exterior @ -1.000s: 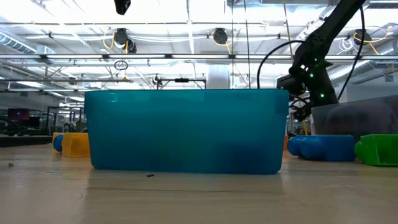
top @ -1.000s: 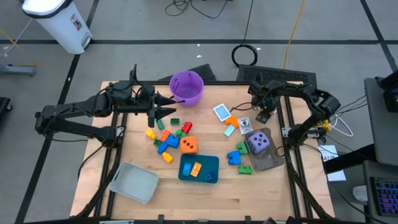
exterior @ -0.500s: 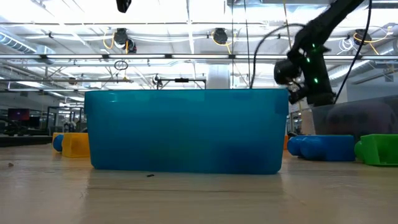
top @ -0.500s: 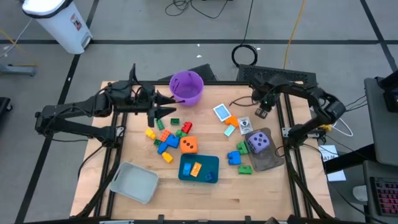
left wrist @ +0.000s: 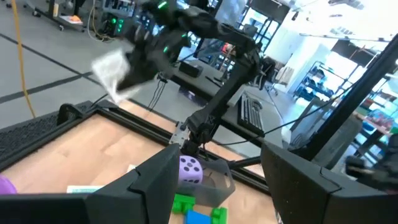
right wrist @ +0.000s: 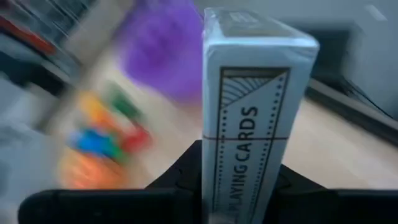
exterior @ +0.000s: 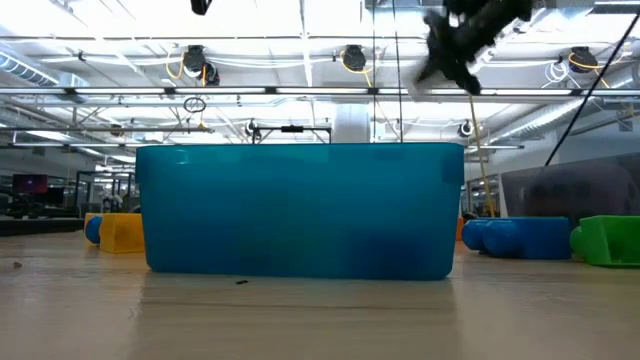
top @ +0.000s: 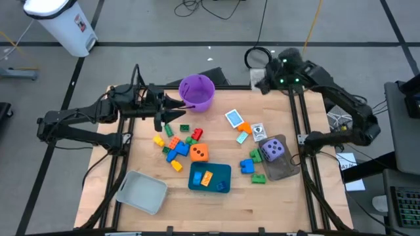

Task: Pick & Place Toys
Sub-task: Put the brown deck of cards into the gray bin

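A wooden bench (top: 216, 200) stands on a grey floor crossed by dark lines. High view: the left tool (top: 176, 110) hovers over the bench's left half beside the purple bucket (top: 197, 92), its prongs apart and nothing between them. The right tool (top: 261, 78) is raised at the far right corner, clamped on a white card box (top: 258, 80). Loose bricks (top: 174, 145) and an orange die (top: 199, 153) lie mid-bench; a purple die (top: 273, 149) sits in the grey tray (top: 283, 169); a teal tray (top: 210, 177) holds an orange brick.

Low view: the teal tray wall fills the centre, with blue and green bricks to its right.

Left wrist view: the right arm holds the pale box aloft above the bench's edge.

Right wrist view: the box, lettered "PLAYING CARDS", stands upright between the dark fingers (right wrist: 180, 183).
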Controlling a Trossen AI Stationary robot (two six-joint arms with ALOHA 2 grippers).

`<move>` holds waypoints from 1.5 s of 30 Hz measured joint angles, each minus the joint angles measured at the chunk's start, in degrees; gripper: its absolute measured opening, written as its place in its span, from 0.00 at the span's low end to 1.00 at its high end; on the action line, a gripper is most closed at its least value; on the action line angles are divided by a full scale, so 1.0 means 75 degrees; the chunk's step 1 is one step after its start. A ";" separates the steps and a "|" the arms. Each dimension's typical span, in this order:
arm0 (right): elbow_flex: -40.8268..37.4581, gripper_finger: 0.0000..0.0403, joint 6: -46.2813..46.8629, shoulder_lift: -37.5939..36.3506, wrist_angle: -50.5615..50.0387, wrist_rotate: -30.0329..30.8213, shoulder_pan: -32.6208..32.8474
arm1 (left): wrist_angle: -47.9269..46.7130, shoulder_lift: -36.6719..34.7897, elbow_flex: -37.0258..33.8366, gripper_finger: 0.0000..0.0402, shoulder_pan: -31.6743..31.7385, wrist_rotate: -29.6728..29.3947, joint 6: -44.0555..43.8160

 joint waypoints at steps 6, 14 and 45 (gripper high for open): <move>-0.0057 0.19 0.1576 -0.0668 0.2660 -0.0383 0.0986 | 0.0003 0.0003 0.0000 0.58 0.0009 -0.0107 -0.0354; -0.0067 0.16 0.1753 -0.0296 0.4100 0.0253 0.3339 | 0.1003 0.0766 0.0000 0.58 0.0328 0.0568 -0.0850; -0.0079 0.18 0.2154 0.1560 0.6324 0.0673 0.5278 | 0.3493 0.2364 -0.0003 0.53 0.0421 0.1819 -0.0497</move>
